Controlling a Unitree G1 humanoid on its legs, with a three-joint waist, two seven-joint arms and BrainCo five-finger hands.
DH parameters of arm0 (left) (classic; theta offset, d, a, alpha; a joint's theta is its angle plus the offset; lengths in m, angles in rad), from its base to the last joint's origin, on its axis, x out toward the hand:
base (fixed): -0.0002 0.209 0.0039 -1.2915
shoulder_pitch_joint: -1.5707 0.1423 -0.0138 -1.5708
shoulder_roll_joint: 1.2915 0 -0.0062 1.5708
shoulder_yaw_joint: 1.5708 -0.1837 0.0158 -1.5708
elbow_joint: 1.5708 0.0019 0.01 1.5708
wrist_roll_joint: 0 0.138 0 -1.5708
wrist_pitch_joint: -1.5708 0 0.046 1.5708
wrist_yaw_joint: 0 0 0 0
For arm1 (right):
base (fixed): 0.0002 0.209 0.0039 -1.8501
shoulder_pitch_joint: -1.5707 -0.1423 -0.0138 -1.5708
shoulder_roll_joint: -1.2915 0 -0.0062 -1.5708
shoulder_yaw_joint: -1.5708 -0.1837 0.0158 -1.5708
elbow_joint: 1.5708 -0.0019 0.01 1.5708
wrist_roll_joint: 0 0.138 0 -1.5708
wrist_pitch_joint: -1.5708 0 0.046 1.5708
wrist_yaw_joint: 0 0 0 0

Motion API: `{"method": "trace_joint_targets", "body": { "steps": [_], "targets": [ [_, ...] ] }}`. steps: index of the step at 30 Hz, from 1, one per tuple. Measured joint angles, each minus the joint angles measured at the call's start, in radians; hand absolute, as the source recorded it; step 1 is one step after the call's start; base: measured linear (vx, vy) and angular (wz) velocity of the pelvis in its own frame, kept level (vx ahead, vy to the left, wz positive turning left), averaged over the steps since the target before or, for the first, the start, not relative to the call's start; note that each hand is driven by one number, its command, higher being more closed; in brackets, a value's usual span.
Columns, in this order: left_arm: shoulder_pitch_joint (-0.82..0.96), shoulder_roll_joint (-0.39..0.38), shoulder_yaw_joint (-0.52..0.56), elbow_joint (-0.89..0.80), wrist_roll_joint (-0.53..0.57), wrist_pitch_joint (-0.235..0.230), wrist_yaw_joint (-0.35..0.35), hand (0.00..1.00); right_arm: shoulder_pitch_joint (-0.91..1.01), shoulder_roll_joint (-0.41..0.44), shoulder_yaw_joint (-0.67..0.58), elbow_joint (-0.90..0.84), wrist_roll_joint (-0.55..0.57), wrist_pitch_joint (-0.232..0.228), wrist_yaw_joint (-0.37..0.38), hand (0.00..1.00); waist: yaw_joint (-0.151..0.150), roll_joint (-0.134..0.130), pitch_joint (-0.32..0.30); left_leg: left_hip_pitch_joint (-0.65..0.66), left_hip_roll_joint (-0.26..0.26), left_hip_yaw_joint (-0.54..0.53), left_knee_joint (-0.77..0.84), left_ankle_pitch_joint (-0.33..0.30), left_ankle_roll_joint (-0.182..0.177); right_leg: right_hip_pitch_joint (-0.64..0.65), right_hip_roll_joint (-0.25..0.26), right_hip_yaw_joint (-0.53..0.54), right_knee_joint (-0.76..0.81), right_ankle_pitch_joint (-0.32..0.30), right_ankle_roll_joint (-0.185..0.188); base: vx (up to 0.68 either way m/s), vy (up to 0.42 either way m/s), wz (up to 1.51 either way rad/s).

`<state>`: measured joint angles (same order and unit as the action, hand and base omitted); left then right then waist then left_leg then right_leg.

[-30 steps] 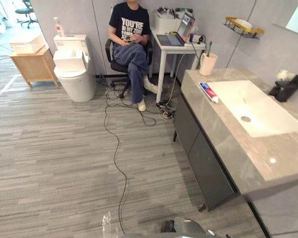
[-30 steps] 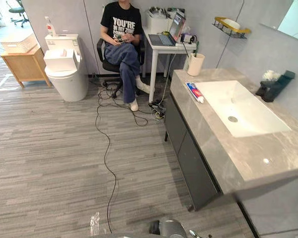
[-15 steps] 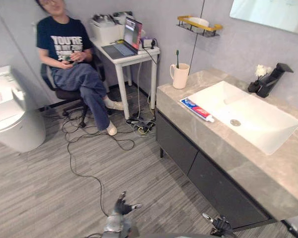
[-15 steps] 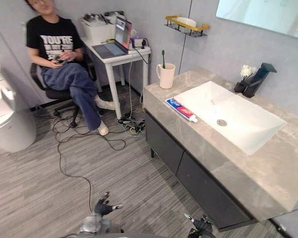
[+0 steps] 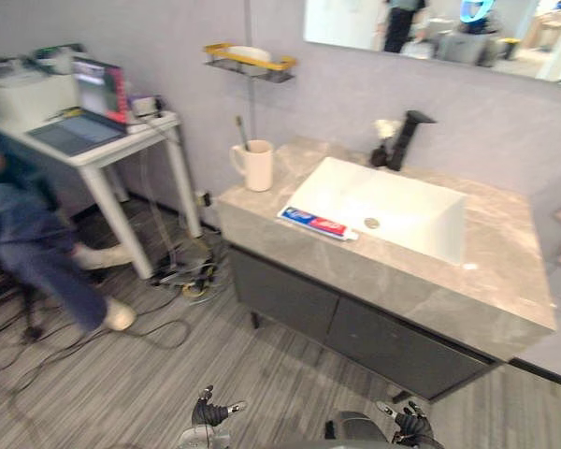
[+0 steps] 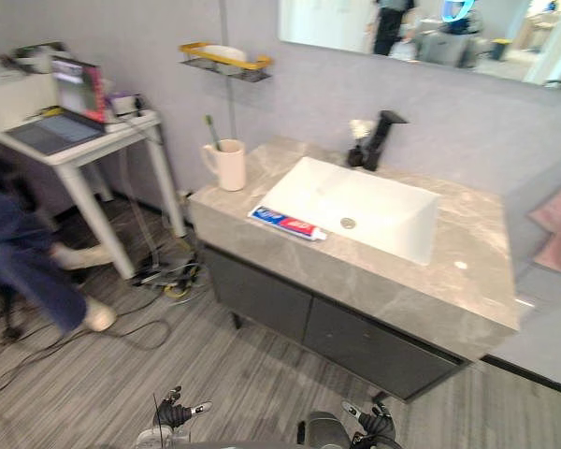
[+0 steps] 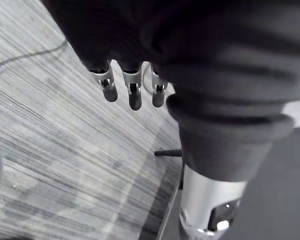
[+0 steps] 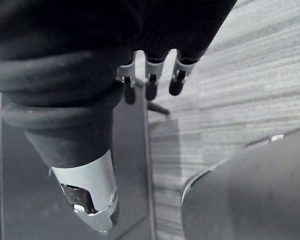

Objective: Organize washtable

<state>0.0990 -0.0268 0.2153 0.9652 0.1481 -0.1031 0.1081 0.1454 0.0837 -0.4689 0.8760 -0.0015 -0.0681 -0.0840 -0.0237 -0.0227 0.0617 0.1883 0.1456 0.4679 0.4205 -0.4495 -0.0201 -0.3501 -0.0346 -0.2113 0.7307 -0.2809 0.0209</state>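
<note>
1. Well, the grey stone washtable [image 5: 505, 281] stands against the wall [image 5: 168, 37], with one white basin [image 5: 397, 201] sunk into its top.
2. One toothpaste tube [image 5: 316, 223] lies flat on the washtable, just beside the basin's near left edge. Its red and blue print is too small for me to read.
3. One cream cup [image 5: 258, 166] stands upright at the washtable's left end, with one toothbrush [image 5: 239, 129] leaning inside it.
4. One black tap [image 5: 408, 138] rises behind the basin, and a small white flower-like thing [image 5: 383, 127] sits just beside it.
5. On the wall hang one gold-edged shelf [image 5: 262, 67] carrying one white dish [image 5: 248, 53], and one mirror [image 5: 449, 28]. A pink towel [image 6: 559, 224] shows at the right.
6. To the left, one white desk [image 5: 107, 150] bears one open laptop [image 5: 86, 98]. A seated person's legs [image 5: 37, 257] stretch out near it.
7. The left hand [image 5: 208, 412] and the right hand [image 5: 411, 428] hang low over the floor [image 5: 122, 393], well apart from the washtable. Each has loose, spread fingers and holds nothing.
</note>
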Motion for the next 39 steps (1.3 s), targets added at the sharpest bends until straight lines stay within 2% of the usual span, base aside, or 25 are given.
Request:
{"method": "trace_joint_targets", "body": {
  "steps": [1, 2, 3, 6, 7, 8, 10, 13, 16, 19, 20, 21, 22, 25, 27, 28, 29, 31, 32, 33, 34, 35, 36, 37, 39],
  "targets": [
    [-0.001, -0.006, 0.009, 0.000, 0.000, 0.002, 0.000, 0.00, -0.001, 0.000, -0.003, 0.004, 0.000, 0.003, 0.000, 0.00, 0.004, -0.001, -0.001, 0.015, -0.002, 0.024, -0.015, 0.000, -0.004, 0.006, 0.000, -0.055, -0.072, 0.015, -0.013, 0.28, 0.040, -0.96],
    [-0.003, -0.014, 0.025, 0.000, 0.001, 0.004, 0.000, 0.00, 0.001, -0.001, -0.003, 0.004, 0.000, 0.005, -0.001, 0.00, 0.007, -0.002, -0.002, 0.037, -0.012, 0.058, -0.043, 0.001, -0.008, 0.019, 0.002, -0.129, -0.164, 0.048, -0.058, 0.35, 0.060, -0.86],
    [-0.004, -0.027, 0.046, 0.002, 0.001, 0.010, 0.000, 0.00, 0.000, -0.002, -0.004, 0.005, 0.010, 0.006, -0.001, 0.00, -0.003, 0.013, -0.004, 0.056, -0.011, 0.059, -0.051, 0.009, -0.022, 0.037, 0.020, -0.146, -0.194, 0.092, -0.145, 0.46, 0.071, -0.80],
    [-0.017, -0.029, 0.076, 0.002, 0.003, 0.010, -0.004, 0.00, -0.004, -0.013, -0.002, 0.024, 0.010, 0.007, 0.001, 0.00, -0.011, 0.023, -0.004, -0.041, 0.061, -0.027, 0.247, 0.106, -0.034, 0.098, 0.073, -0.110, -0.243, 0.068, -0.151, 0.40, 0.008, -0.44],
    [-0.021, -0.037, 0.103, 0.001, 0.003, 0.010, -0.012, 0.00, -0.005, -0.012, 0.000, 0.025, 0.013, 0.009, 0.000, 0.00, -0.010, 0.035, 0.003, -0.149, 0.105, -0.129, 0.494, 0.245, -0.033, 0.148, 0.099, -0.095, -0.274, 0.055, -0.153, 0.33, -0.005, -0.45],
    [-0.022, -0.048, 0.121, -0.008, 0.002, 0.010, -0.018, 0.00, -0.006, -0.023, 0.002, 0.029, 0.012, 0.010, 0.000, 0.00, 0.002, 0.054, 0.012, -0.240, 0.143, -0.197, 0.683, 0.301, -0.040, 0.195, 0.126, -0.071, -0.295, 0.044, -0.158, 0.33, 0.020, -0.55],
    [-0.019, -0.041, 0.149, -0.019, -0.002, 0.010, -0.017, 0.00, -0.019, -0.025, 0.005, 0.057, 0.012, 0.021, -0.004, 0.00, 0.021, 0.050, 0.014, -0.335, 0.176, -0.220, 0.803, 0.294, -0.037, 0.267, 0.139, -0.011, -0.325, 0.032, -0.157, 0.37, 0.074, -0.81],
    [0.004, -0.038, 0.149, -0.054, -0.013, 0.008, -0.013, 0.00, -0.021, -0.026, 0.007, 0.072, 0.008, 0.032, -0.008, 0.00, 0.026, 0.041, 0.013, -0.403, 0.206, -0.213, 0.713, 0.268, 0.003, 0.345, 0.136, 0.064, -0.394, 0.041, -0.136, 0.32, 0.107, -0.79],
    [0.007, -0.036, 0.149, -0.053, -0.022, 0.007, -0.006, 0.00, -0.031, -0.027, 0.002, 0.078, 0.002, 0.035, -0.010, 0.00, 0.038, 0.039, 0.013, -0.392, 0.237, -0.240, 0.392, 0.257, -0.005, 0.389, 0.115, 0.164, -0.415, 0.044, -0.083, 0.29, 0.222, -0.96],
    [0.004, -0.040, 0.154, -0.042, -0.037, 0.018, 0.020, 0.00, -0.025, -0.026, -0.005, 0.084, -0.009, 0.034, -0.011, 0.00, 0.036, 0.037, 0.013, -0.328, 0.205, -0.374, 0.124, 0.262, -0.027, 0.388, 0.072, 0.232, -0.379, 0.010, -0.018, 0.22, 0.384, -0.66],
    [0.011, -0.033, 0.147, -0.021, -0.048, 0.015, 0.025, 0.00, -0.024, -0.031, -0.006, 0.085, -0.010, 0.033, -0.011, 0.00, 0.036, 0.042, 0.011, -0.299, 0.193, -0.436, 0.031, 0.282, -0.052, 0.374, 0.051, 0.262, -0.356, -0.011, 0.018, 0.16, 0.545, -0.68],
    [0.012, -0.034, 0.145, -0.009, -0.061, 0.015, 0.026, 0.00, -0.024, -0.040, -0.012, 0.094, -0.011, 0.035, -0.010, 0.00, 0.038, 0.045, -0.001, -0.276, 0.154, -0.460, 0.017, 0.240, -0.130, 0.361, 0.022, 0.298, -0.341, -0.027, 0.049, 0.14, 0.560, -0.59],
    [0.014, -0.028, 0.144, -0.008, -0.062, 0.019, 0.029, 0.00, -0.023, -0.034, -0.018, 0.095, -0.011, 0.034, -0.010, 0.00, 0.033, 0.033, -0.007, -0.279, 0.136, -0.457, 0.018, 0.225, -0.147, 0.354, 0.001, 0.307, -0.344, -0.029, 0.061, 0.10, 0.482, -0.47],
    [0.014, 0.007, 0.144, -0.007, -0.099, 0.036, 0.027, 0.00, -0.020, -0.013, -0.045, 0.118, -0.010, 0.035, -0.006, 0.00, 0.032, -0.015, -0.015, -0.328, 0.074, -0.445, 0.137, 0.168, -0.111, 0.342, -0.076, 0.323, -0.355, 0.000, 0.109, 0.00, 0.414, -0.26],
    [0.016, 0.006, 0.130, -0.011, -0.098, 0.038, 0.023, 0.00, -0.016, -0.012, -0.082, 0.116, -0.008, 0.035, -0.004, 0.00, 0.033, 0.004, -0.011, -0.351, 0.060, -0.434, 0.212, 0.076, -0.099, 0.327, -0.098, 0.328, -0.332, 0.011, 0.139, -0.19, 0.521, -0.40],
    [0.035, 0.012, 0.111, -0.031, -0.098, 0.004, 0.022, 0.00, 0.021, -0.018, -0.082, 0.075, -0.007, 0.057, 0.000, 0.00, 0.040, -0.006, -0.023, -0.390, 0.004, -0.374, 0.247, 0.047, -0.054, 0.317, -0.189, 0.249, -0.399, 0.097, 0.111, -0.39, 0.689, -0.57],
    [0.039, 0.014, 0.099, -0.031, -0.098, -0.001, 0.022, 0.00, 0.022, -0.028, -0.059, 0.074, -0.008, 0.057, 0.000, 0.00, 0.040, -0.001, -0.024, -0.392, 0.004, -0.360, 0.236, 0.054, -0.042, 0.310, -0.202, 0.195, -0.414, 0.133, 0.065, -0.38, 0.588, -0.57],
    [0.040, 0.014, 0.097, -0.030, -0.098, -0.002, 0.023, 0.00, 0.034, -0.031, -0.025, 0.058, -0.009, 0.056, -0.001, 0.00, 0.039, -0.004, -0.025, -0.380, -0.002, -0.340, 0.214, 0.059, -0.041, 0.311, -0.213, 0.170, -0.447, 0.180, 0.073, -0.14, 0.156, -0.41],
    [0.056, 0.018, 0.094, -0.031, -0.098, -0.004, 0.022, 0.00, 0.034, -0.031, -0.023, 0.049, -0.009, 0.057, 0.000, 0.00, 0.037, -0.009, -0.038, -0.382, -0.009, -0.320, 0.190, 0.082, -0.002, 0.309, -0.220, 0.110, -0.440, 0.182, 0.071, -0.10, 0.059, -0.20],
    [0.057, 0.021, 0.096, -0.032, -0.098, -0.005, 0.019, 0.00, 0.036, -0.031, -0.023, 0.050, -0.010, 0.059, -0.001, 0.00, 0.038, -0.017, -0.043, -0.384, -0.020, -0.311, 0.177, 0.094, 0.018, 0.293, -0.238, 0.077, -0.403, 0.177, 0.083, -0.06, 0.038, -0.08],
    [0.055, 0.027, 0.110, -0.032, -0.098, -0.004, 0.006, 0.00, 0.035, -0.032, -0.031, 0.064, -0.020, 0.064, -0.001, 0.00, 0.047, -0.046, -0.057, -0.385, -0.058, -0.306, 0.143, 0.108, 0.028, 0.269, -0.273, 0.042, -0.409, 0.225, 0.175, -0.04, 0.016, -0.04],
    [0.065, 0.013, 0.111, -0.020, -0.097, -0.003, 0.001, 0.00, 0.035, -0.046, -0.044, 0.091, -0.030, 0.066, -0.002, 0.00, 0.055, -0.007, -0.083, -0.384, -0.048, -0.312, 0.093, 0.129, 0.030, 0.300, -0.253, 0.026, -0.505, 0.270, 0.155, 0.02, -0.045, -0.09],
    [0.070, 0.007, 0.111, -0.007, -0.096, -0.003, 0.001, 0.00, 0.031, -0.054, -0.052, 0.104, -0.031, 0.071, -0.001, 0.00, 0.059, 0.009, -0.094, -0.375, -0.040, -0.306, 0.057, 0.146, 0.024, 0.312, -0.237, 0.018, -0.512, 0.258, 0.137, 0.05, -0.073, 0.09],
    [0.070, 0.013, 0.107, 0.000, -0.097, -0.004, 0.001, 0.00, 0.032, -0.065, -0.051, 0.120, -0.034, 0.072, -0.001, 0.00, 0.054, -0.012, -0.091, -0.350, -0.054, -0.317, 0.012, 0.166, 0.001, 0.351, -0.221, 0.010, -0.502, 0.229, 0.125, 0.07, -0.082, 0.01],
    [0.054, 0.034, 0.106, 0.019, -0.097, -0.003, 0.000, 0.00, -0.007, -0.082, -0.071, 0.189, -0.040, 0.074, 0.000, 0.00, 0.067, -0.019, -0.087, -0.328, -0.078, -0.323, -0.030, 0.207, -0.012, 0.398, -0.222, -0.008, -0.603, 0.221, 0.124, 0.01, -0.062, -0.09]
  ]
}}
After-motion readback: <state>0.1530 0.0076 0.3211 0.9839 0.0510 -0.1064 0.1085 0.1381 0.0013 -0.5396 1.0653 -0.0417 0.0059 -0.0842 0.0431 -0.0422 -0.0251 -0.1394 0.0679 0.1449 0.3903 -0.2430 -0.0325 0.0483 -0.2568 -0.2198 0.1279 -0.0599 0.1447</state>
